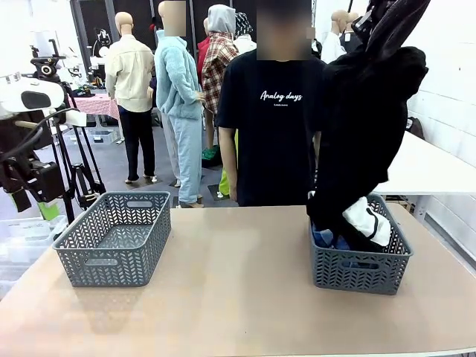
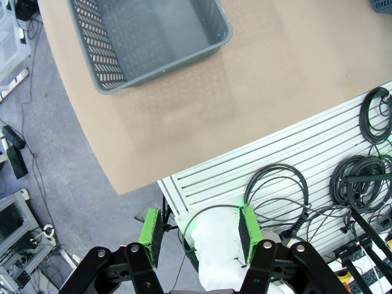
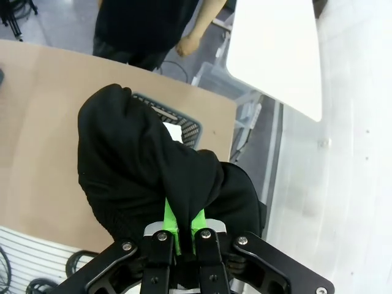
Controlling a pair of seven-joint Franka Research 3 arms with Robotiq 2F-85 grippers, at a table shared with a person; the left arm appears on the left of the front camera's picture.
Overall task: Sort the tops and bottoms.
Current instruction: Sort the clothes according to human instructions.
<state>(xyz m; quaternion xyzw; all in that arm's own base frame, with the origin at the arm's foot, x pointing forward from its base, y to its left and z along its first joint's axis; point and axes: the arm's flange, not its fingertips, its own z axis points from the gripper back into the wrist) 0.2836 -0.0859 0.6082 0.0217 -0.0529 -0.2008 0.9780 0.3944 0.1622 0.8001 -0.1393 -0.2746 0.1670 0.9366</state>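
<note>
A big black garment (image 1: pixel 364 126) hangs high over the right grey basket (image 1: pixel 361 274), its lower end reaching the basket's rim. My right gripper (image 3: pixel 184 231) is shut on a fold of this black garment (image 3: pixel 141 171) and holds it from above. Inside the basket lie a white piece with black edging (image 1: pixel 368 221), a bit of blue denim (image 1: pixel 323 238) and dark cloth. My left gripper (image 2: pixel 199 228) is open with nothing between its green pads, back off the table's near left edge, above the robot's own white base.
An empty grey basket (image 1: pixel 111 238) stands at the table's left, seen too in the left wrist view as the basket (image 2: pixel 147 37). A person in a black printed T-shirt (image 1: pixel 271 111) stands at the far edge. A white table (image 1: pixel 428 167) is behind on the right.
</note>
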